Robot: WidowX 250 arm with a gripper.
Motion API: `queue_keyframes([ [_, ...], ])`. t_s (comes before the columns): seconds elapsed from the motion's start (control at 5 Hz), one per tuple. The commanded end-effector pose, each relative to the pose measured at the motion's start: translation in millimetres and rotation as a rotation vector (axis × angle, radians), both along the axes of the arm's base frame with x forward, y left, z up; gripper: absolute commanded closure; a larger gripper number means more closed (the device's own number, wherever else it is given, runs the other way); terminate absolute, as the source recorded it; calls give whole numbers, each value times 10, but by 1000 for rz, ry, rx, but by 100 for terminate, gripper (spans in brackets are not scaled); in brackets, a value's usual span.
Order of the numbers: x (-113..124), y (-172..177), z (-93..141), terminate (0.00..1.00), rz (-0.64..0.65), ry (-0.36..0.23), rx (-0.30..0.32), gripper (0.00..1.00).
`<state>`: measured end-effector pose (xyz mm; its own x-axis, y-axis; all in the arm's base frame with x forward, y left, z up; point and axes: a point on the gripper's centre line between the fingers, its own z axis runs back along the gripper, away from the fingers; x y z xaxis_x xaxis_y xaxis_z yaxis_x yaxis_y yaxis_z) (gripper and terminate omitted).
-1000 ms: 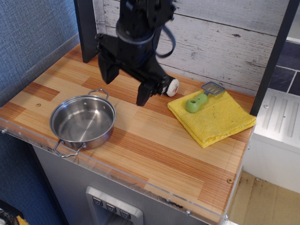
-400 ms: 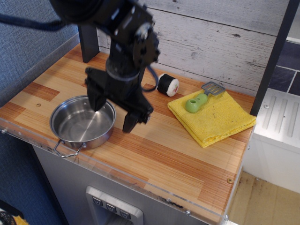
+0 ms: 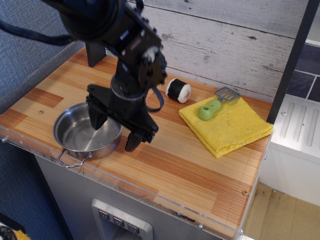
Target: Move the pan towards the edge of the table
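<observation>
The shiny steel pan (image 3: pixel 82 136) sits at the front left of the wood-plank table (image 3: pixel 190 175), close to the clear acrylic rim, one wire loop handle pointing at the front edge. My black gripper (image 3: pixel 116 131) hangs open over the pan's right rim: one finger (image 3: pixel 98 119) stands inside the pan, the other finger (image 3: pixel 133 142) stands outside it on the wood. The far loop handle is hidden behind the gripper.
A yellow cloth (image 3: pixel 227 126) lies at the back right with a green-handled spatula (image 3: pixel 214 105) on it. A small black-and-white roll (image 3: pixel 178 90) lies near the white plank wall. A dark post (image 3: pixel 95 52) stands at the back left.
The gripper has come down to the pan, and now straddles its right rim. The pan has not moved.
</observation>
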<state>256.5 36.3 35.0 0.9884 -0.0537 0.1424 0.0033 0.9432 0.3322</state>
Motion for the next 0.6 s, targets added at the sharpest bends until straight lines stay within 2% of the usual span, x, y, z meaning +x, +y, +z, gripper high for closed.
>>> queue_keyframes([
  [0.0,-61,49,-82,0,19,13,2,0],
  [0.2,-88,50,-105,0,17,9,-1,100],
  [0.4,-99,57,-99,0,15,7,0,100],
])
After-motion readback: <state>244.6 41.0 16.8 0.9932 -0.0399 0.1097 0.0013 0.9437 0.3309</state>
